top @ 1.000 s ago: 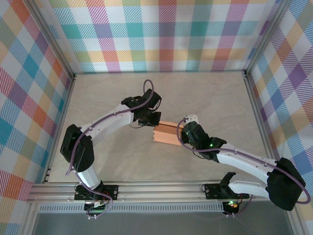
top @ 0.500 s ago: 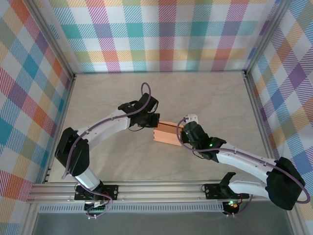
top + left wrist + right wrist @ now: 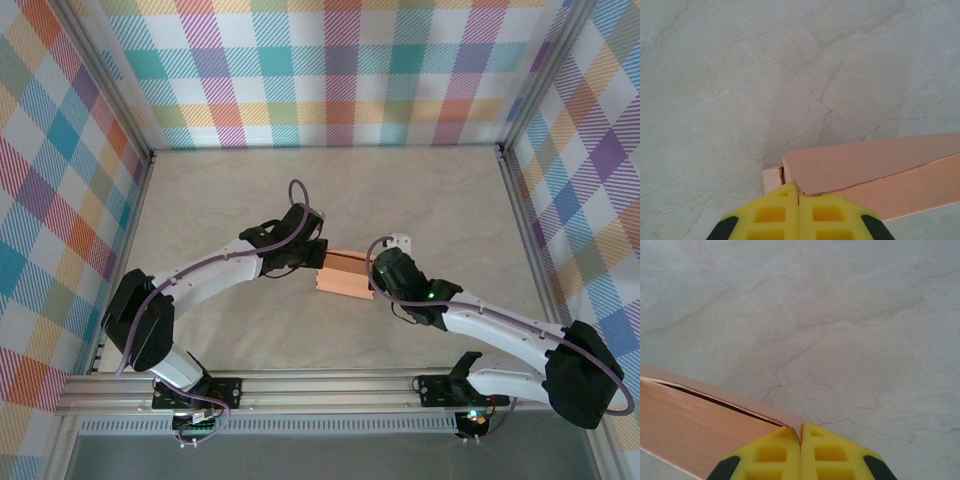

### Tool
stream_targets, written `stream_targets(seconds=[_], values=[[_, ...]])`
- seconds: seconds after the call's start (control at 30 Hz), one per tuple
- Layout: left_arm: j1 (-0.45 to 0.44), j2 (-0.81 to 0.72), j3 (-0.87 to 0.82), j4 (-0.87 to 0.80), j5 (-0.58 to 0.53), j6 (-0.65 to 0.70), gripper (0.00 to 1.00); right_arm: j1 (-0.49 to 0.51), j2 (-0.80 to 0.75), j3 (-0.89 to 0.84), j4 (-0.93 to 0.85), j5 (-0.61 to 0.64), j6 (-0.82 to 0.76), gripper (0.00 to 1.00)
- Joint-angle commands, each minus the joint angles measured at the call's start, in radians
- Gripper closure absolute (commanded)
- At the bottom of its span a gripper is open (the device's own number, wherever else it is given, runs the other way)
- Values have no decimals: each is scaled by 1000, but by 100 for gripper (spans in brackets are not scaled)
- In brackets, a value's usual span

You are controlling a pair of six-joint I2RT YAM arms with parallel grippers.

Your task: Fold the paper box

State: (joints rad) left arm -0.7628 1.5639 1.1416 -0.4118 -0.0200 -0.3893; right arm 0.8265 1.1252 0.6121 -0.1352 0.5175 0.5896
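Since a second ago, the left arm has stretched lower and flatter across the surface (image 3: 230, 190), its elbow swinging out toward the left wall, and its claw (image 3: 318, 258) has stayed at the left end of the paper box (image 3: 345, 275). The right arm has scarcely shifted, and the box looks a little narrower from above than it did.

From overhead, the salmon-orange paper box lies near the middle of the marbled grey surface, between the two claws, with the right claw (image 3: 375, 272) at its right end. A crease or slot runs along its length.

In the left wrist view, the left claw (image 3: 798, 189) is closed: its yellow fingers (image 3: 770, 215) press together along a thin seam, and the corner of the box's upper flap (image 3: 880, 170) runs right into that seam (so the claw appears to pinch the thin card). The flap sits slightly askew over the panel beneath it, with a pale end wall showing just left of the fingertips.

In the right wrist view, the right claw (image 3: 801, 432) is likewise closed, fingers (image 3: 830, 452) meeting tip to tip on the box's end edge (image 3: 695, 420). A dark gap shows under the box's upper flap there, so that flap is not lying flat.

Plaid walls (image 3: 340, 70) enclose the surface on three sides.
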Motion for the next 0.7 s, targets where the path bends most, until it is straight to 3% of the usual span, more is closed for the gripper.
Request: stream_targets(seconds=[0.0, 0.43, 0.67], values=[[-35, 29, -44, -25, 53, -4, 100, 17, 26, 24, -137, -45, 134, 98], [-37, -14, -95, -6, 33, -13, 100, 18, 48, 19, -197, -54, 389, 97], [-37, -43, -116, 15, 13, -22, 100, 26, 29, -6, -161, -39, 366, 98]])
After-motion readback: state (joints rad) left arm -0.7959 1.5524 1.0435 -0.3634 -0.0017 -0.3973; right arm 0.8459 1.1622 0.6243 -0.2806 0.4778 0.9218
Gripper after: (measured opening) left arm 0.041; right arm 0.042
